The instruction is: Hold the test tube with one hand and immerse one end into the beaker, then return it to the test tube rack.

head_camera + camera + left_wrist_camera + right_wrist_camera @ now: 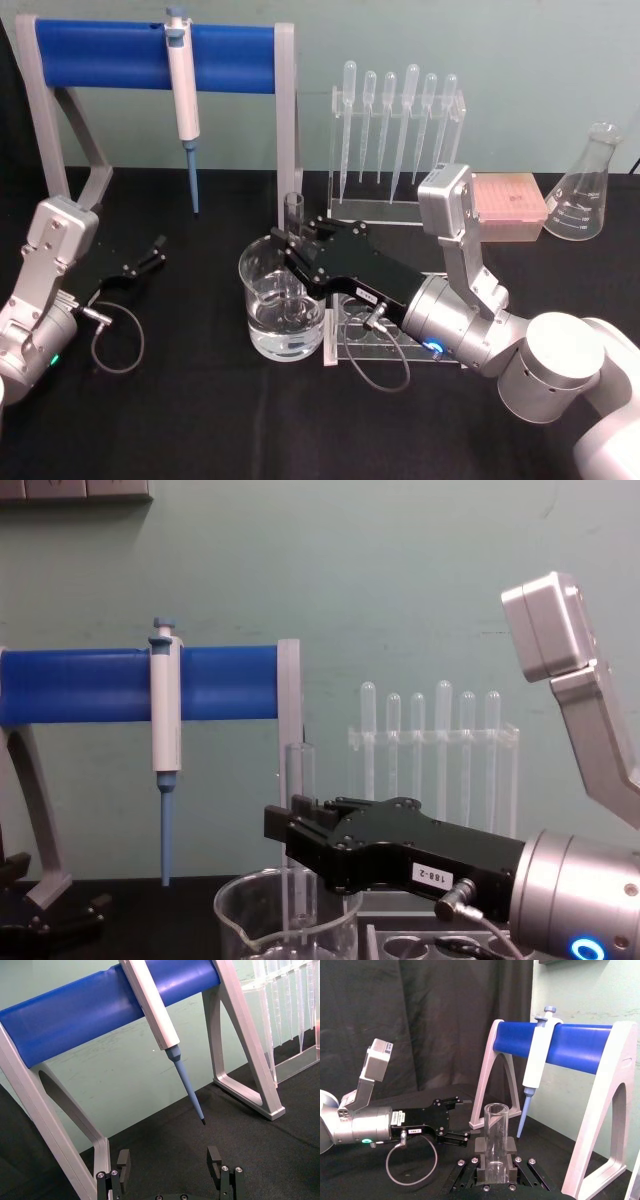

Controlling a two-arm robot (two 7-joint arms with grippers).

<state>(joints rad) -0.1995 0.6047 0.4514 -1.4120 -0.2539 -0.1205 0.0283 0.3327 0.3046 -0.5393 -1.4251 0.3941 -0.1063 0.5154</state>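
At the middle of the tabletop [200, 420], the beaker [282, 300] stands with clear liquid in its lower part. Reaching in from 4 o'clock, the right hand [290, 243] is closed on the test tube [293, 215], its pads pressed against either side of the glass. The tube is upright, with its open rim above the fingers and its lower end down inside the beaker; whether it touches the liquid I cannot tell. Just at 3 o'clock of the beaker, under the right arm, lies the test tube rack [345, 350]. Over at 9 o'clock the left hand [155, 252] rests on the tabletop, fingers spread wide with nothing between them. At 11 o'clock a pipettor [182, 90] hangs on the blue-barred stand [100, 55].
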